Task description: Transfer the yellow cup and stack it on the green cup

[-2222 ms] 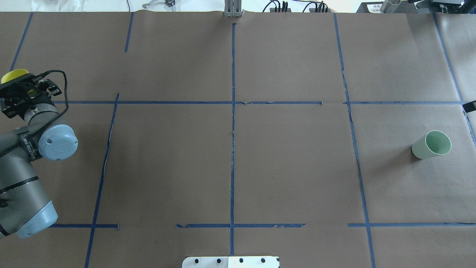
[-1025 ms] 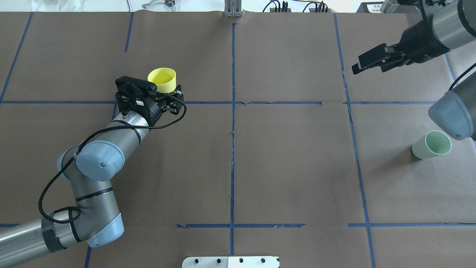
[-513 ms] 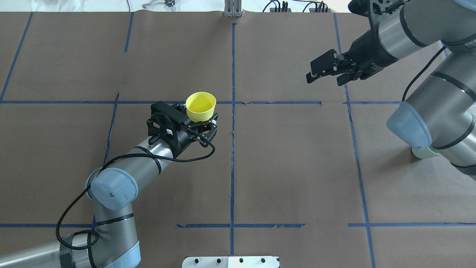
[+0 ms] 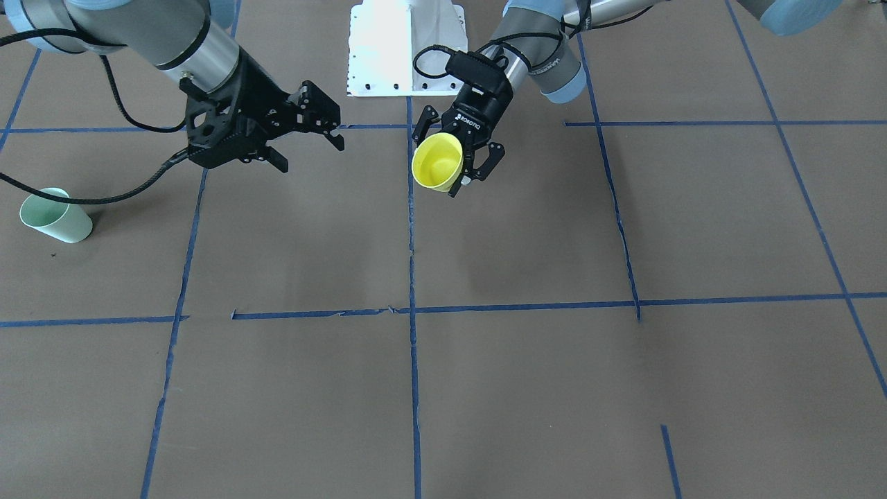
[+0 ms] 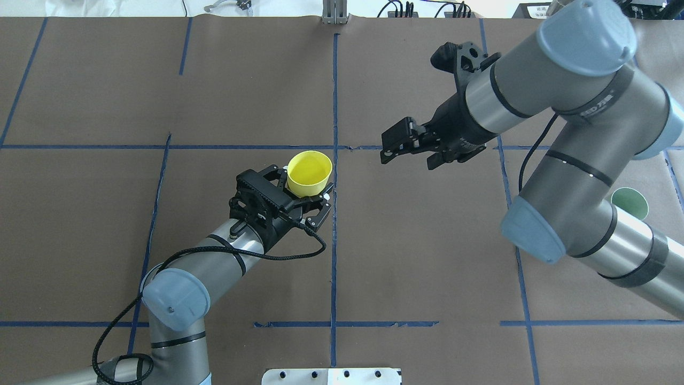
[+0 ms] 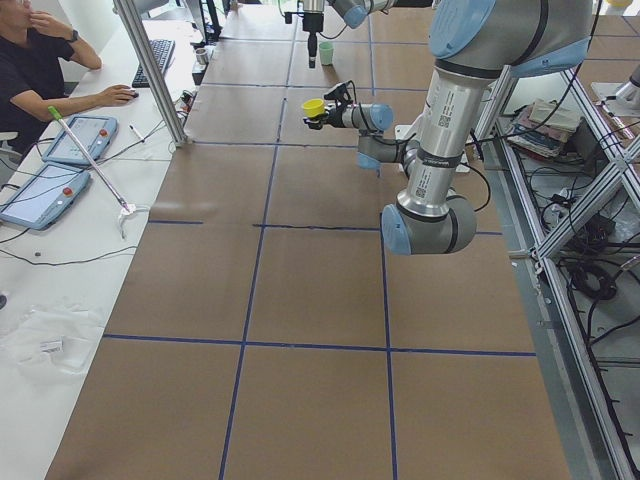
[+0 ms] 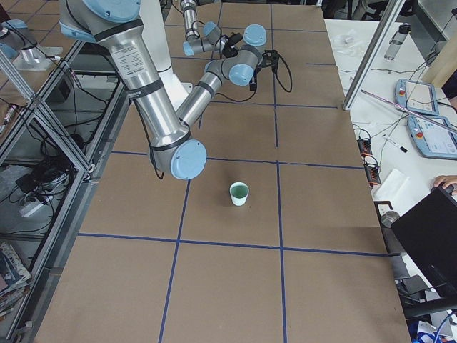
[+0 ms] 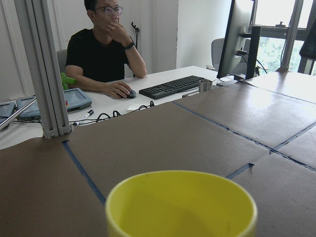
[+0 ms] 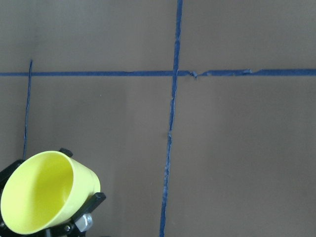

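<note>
My left gripper is shut on the yellow cup and holds it upright above the table, just left of the centre tape line. The cup also shows in the front view, held by the left gripper, and it fills the bottom of the left wrist view. The right wrist view shows the yellow cup low left. My right gripper is open and empty, right of the centre line, pointing at the cup; it also shows in the front view. The green cup stands far right, partly hidden by my right arm, and it also shows in the front view and the right exterior view.
The white base plate sits at the near table edge. My right arm's forearm and elbow hang over the table's right part near the green cup. An operator sits at a desk beyond the far edge. Blue tape lines grid the brown table.
My left arm has carried the yellow cup from the far left to near the centre line. My right arm has swung in from the right towards the centre and now covers part of the green cup.
</note>
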`<move>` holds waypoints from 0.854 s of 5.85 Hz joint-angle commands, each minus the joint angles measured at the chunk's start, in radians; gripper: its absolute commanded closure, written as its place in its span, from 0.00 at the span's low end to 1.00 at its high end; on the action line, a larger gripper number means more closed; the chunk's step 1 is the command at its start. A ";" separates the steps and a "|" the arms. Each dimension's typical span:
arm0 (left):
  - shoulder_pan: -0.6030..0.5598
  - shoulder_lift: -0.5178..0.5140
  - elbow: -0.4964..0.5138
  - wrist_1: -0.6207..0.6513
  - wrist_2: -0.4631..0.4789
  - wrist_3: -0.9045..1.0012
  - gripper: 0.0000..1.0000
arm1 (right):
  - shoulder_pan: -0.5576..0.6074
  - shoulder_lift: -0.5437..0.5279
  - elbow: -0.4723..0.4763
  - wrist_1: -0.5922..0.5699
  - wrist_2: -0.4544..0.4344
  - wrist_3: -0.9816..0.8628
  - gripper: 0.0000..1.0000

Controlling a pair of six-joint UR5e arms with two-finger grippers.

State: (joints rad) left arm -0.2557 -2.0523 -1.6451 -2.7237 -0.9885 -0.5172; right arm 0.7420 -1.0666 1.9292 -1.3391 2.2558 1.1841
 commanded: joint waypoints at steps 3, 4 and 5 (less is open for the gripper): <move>0.056 -0.002 -0.005 -0.013 0.005 0.012 0.85 | -0.056 0.071 -0.055 -0.002 -0.015 0.037 0.01; 0.068 -0.002 -0.007 -0.013 0.004 0.023 0.86 | -0.056 0.091 -0.082 -0.002 -0.015 0.051 0.02; 0.081 -0.005 -0.007 -0.013 0.004 0.052 0.87 | -0.056 0.093 -0.094 0.000 -0.015 0.052 0.02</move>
State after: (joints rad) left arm -0.1870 -2.0551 -1.6517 -2.7366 -0.9846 -0.4874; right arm 0.6855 -0.9806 1.8502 -1.3403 2.2410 1.2319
